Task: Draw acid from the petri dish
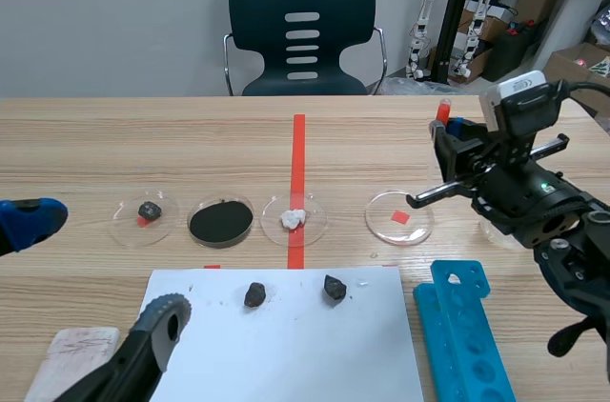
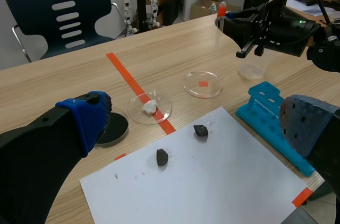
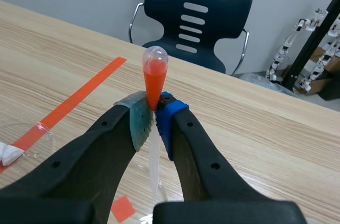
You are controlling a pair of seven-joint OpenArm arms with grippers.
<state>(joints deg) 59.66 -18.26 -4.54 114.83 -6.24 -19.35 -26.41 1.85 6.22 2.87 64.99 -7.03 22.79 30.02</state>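
Looking at the clear petri dish [image 1: 400, 218] first: flat on the table, right of the centre tape line, red mark showing through, liquid not discernible. Held above and just beside its right rim is the dropper [image 3: 154, 72], bulb up and clear stem pointing down, presumably for a straight dip. Clamped in the right gripper [image 3: 151, 120], pads closed on the bulb's narrow lower end — probably so squeeze-and-release can pull liquid. Left gripper [image 2: 196, 120] high above the white paper [image 1: 286, 345], fingers wide apart, empty — well apart from the dish.
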